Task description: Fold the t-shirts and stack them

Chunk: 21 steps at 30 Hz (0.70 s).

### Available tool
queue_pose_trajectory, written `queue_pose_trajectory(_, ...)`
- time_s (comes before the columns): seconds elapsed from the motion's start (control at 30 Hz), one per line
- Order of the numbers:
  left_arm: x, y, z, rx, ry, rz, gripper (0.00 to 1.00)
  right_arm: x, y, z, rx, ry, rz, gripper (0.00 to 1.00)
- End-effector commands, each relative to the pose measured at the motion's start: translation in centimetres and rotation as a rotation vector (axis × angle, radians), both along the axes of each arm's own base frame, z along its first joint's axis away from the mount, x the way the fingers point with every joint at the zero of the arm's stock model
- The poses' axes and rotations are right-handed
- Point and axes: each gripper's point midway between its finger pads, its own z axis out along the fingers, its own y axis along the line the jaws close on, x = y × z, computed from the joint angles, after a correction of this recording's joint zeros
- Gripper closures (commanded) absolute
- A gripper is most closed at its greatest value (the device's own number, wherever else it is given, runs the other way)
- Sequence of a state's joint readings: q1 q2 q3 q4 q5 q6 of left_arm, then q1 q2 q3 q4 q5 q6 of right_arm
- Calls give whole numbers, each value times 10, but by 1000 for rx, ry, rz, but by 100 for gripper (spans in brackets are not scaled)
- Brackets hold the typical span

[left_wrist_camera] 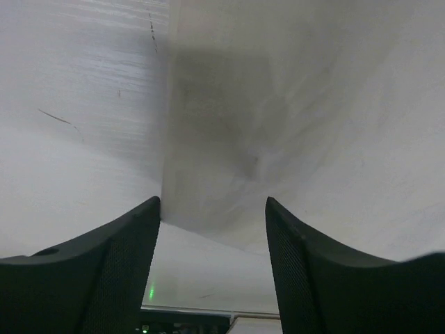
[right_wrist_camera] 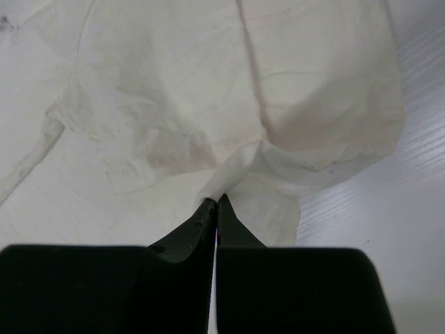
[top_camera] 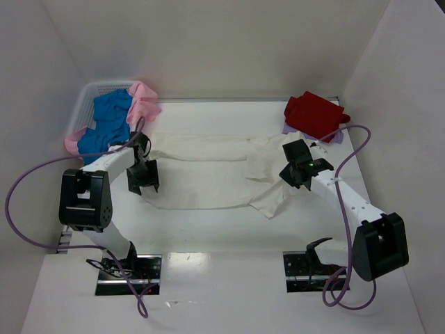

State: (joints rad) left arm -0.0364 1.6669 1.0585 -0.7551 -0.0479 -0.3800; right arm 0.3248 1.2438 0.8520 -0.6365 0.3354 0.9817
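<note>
A cream-white t-shirt point(top_camera: 208, 174) lies spread across the table's middle, partly folded. My right gripper point(top_camera: 290, 171) is shut on a pinched fold of its right part, seen lifted at the fingertips in the right wrist view point(right_wrist_camera: 217, 202). My left gripper point(top_camera: 142, 184) is open and empty at the shirt's left edge; the cloth edge point(left_wrist_camera: 229, 229) lies between the fingers point(left_wrist_camera: 132, 243). A red t-shirt point(top_camera: 314, 115) sits folded on a lavender one point(top_camera: 335, 136) at the back right. Blue point(top_camera: 108, 122) and pink point(top_camera: 142, 103) t-shirts hang from the basket.
A white mesh basket point(top_camera: 85, 104) stands at the back left corner. White walls close in the table on three sides. Purple cables loop from both arms. Two dark base plates point(top_camera: 128, 273) sit at the near edge.
</note>
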Motion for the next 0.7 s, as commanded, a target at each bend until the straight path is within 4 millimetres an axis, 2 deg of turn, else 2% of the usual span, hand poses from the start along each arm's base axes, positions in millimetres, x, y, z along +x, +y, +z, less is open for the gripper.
queue_pose_trajectory(0.0, 5, -2, 8, -5, -24, -21, 46, 17, 1, 26, 7, -91, -9, 100)
queue_pose_trajectory(0.17, 6, -2, 12, -6, -40, -21, 81, 17, -1, 28, -4, -101, -6, 100)
queue_pose_trajectory(0.3, 8, -1, 19, -1, -66, -20, 98, 23, -3, 36, -10, -126, -10, 100)
queue_pose_trajectory(0.47, 15, 1, 38, 12, -138, -16, 100, 38, -8, 51, -20, -176, -17, 100)
queue_pose_trajectory(0.67, 44, 1, 72, 15, -252, -4, 100, 58, -22, 75, -29, -251, -40, 100)
